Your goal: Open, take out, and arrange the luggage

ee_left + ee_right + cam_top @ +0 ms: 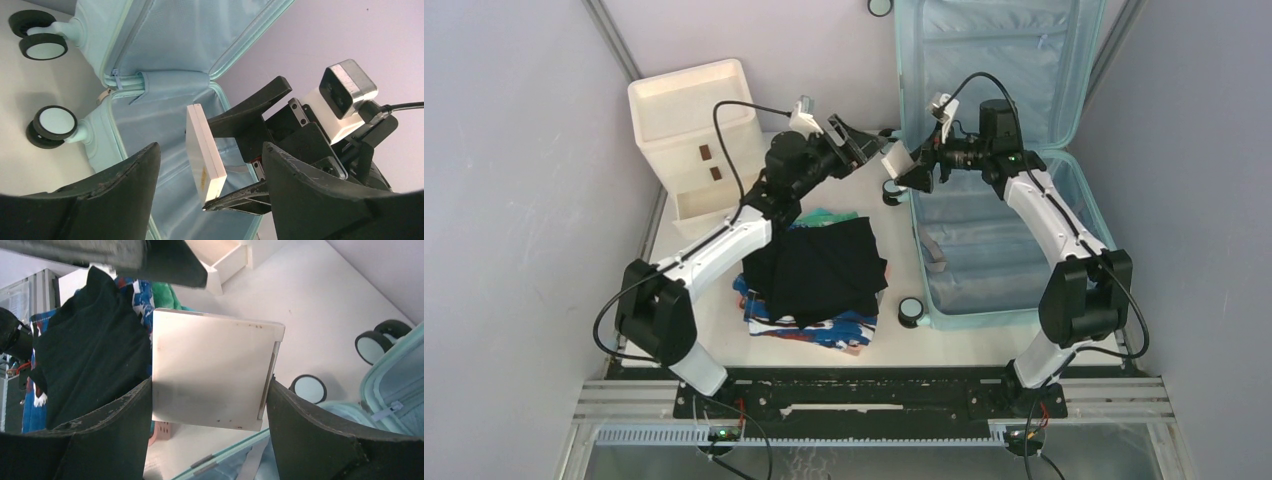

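Observation:
The pale aqua luggage (1009, 240) lies open at the right, its lid (994, 60) upright against the back wall and its light blue lining (165, 45) showing. My right gripper (912, 172) (210, 385) is shut on a flat white box (897, 160) (215, 372), held above the suitcase's left rim (395, 390). My left gripper (866, 148) (210, 150) is open. Its fingers (125, 185) stand on either side of the box's thin edge (205, 155) without touching it.
A cream drawer cabinet (694, 125) stands at the back left with a drawer pulled out. A pile of folded clothes (819, 275), black garment on top, lies between the arms. A pink basket corner (160, 432) shows under the pile. Caster wheels (911, 312) stick out from the suitcase.

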Tool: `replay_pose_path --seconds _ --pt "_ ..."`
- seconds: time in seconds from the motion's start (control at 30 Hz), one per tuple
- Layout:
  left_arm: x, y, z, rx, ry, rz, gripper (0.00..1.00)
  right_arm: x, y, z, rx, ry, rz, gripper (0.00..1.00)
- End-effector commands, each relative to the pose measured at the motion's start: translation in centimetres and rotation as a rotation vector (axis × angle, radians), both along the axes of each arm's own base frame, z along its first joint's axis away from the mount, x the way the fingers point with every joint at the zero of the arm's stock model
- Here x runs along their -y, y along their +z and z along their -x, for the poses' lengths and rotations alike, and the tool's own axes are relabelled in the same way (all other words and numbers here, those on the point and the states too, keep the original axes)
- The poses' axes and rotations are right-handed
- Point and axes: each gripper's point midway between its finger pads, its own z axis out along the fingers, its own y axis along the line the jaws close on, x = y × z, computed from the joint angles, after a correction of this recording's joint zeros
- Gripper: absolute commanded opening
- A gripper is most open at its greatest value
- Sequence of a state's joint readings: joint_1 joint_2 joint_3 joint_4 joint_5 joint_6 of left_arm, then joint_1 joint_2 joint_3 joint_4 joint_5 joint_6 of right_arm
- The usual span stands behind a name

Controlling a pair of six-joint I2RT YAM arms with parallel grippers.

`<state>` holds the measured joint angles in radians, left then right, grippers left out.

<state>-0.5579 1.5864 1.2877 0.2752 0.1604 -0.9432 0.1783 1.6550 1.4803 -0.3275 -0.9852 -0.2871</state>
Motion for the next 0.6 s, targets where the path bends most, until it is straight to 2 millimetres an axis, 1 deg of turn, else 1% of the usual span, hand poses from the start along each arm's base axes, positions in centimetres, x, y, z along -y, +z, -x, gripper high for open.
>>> replay_pose_path --seconds 0.0,0.13,0.27,0.33,0.4,0.43,0.53,0.57 --pt "1.4 3.5 0.2 0.057 -0.028 0.049 0.77 -1.2 6.0 -0.6 0.183 0.005 -0.062 0.0" --pt "2.2 3.4 0.4 0.054 -0.055 0.042 0.71 -2.0 6.6 -0.6 0.197 0.01 -0.078 0.0" --pt "2.5 2.5 0.3 0.03 -0.061 0.014 0.63 -2.3 7.4 -0.7 0.212 0.008 -0.09 0.0" --pt "2.6 2.0 0.2 0.019 -0.063 0.001 0.57 -2.4 7.6 -0.7 0.22 0.009 -0.09 0.0" --pt "2.8 1.8 0.3 0.012 -0.072 -0.005 0.45 -2.4 7.5 -0.8 0.222 0.009 -0.085 0.0" --pt "2.9 1.7 0.2 0.008 -0.078 -0.01 0.37 -2.5 7.4 -0.7 0.223 0.009 -0.084 0.0" --pt "3.1 1.7 0.2 0.011 -0.091 -0.017 0.03 -2.7 7.3 -0.6 0.222 0.015 -0.076 0.0" --pt "3.1 1.7 0.2 0.012 -0.09 -0.019 0.0 -2.8 7.2 -0.5 0.221 0.017 -0.071 0.0"
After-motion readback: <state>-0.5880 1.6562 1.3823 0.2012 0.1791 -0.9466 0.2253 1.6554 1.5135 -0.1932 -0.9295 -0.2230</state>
